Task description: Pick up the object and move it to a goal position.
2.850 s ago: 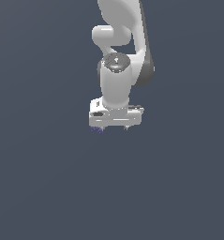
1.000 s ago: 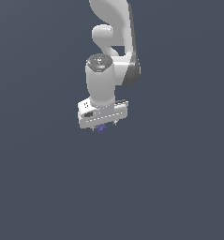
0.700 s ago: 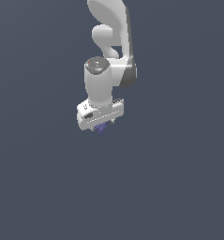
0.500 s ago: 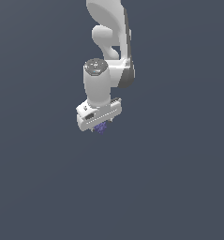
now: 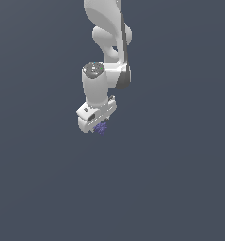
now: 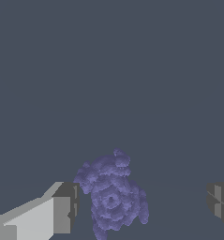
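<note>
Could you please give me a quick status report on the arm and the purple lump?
Tool open, fingers wide apart. Purple spiky lump between them, close beside one finger, well clear of the other. Nothing else in view.

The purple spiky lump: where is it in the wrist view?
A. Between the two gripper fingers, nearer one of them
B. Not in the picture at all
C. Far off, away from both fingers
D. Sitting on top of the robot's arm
A. The wrist view shows the purple spiky lump in the gap between the gripper fingers, right beside one finger and clear of the other.
</note>
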Controlling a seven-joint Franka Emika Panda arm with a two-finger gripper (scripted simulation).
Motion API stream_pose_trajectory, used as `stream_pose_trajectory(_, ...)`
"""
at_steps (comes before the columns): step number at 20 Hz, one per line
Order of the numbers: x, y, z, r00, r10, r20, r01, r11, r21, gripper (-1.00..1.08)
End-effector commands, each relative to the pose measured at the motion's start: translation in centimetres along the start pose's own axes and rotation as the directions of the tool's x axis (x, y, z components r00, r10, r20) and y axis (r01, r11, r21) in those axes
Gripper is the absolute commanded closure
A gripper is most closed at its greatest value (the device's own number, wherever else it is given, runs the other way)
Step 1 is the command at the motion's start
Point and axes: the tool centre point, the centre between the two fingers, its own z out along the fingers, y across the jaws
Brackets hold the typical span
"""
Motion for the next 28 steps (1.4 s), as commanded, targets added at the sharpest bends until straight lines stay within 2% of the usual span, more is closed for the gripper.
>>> stream_pose_trajectory(1,-0.6,-0.3,0.5,0.998,-0.063,0.0,0.063,0.998,0.001,-0.92)
stream_pose_trajectory(9,-2.5,-1.1,1.9,0.968,-0.251,0.0,0.251,0.968,0.005,-0.92)
stream_pose_trajectory(15,-3.4,-1.7,2.6,0.939,-0.345,-0.001,0.345,0.939,0.008,-0.92)
stream_pose_trajectory(22,-3.9,-2.0,3.0,0.917,-0.399,-0.002,0.399,0.917,0.009,-0.92)
stream_pose_trajectory(28,-4.0,-2.0,3.2,0.916,-0.4,-0.002,0.4,0.916,0.009,-0.92)
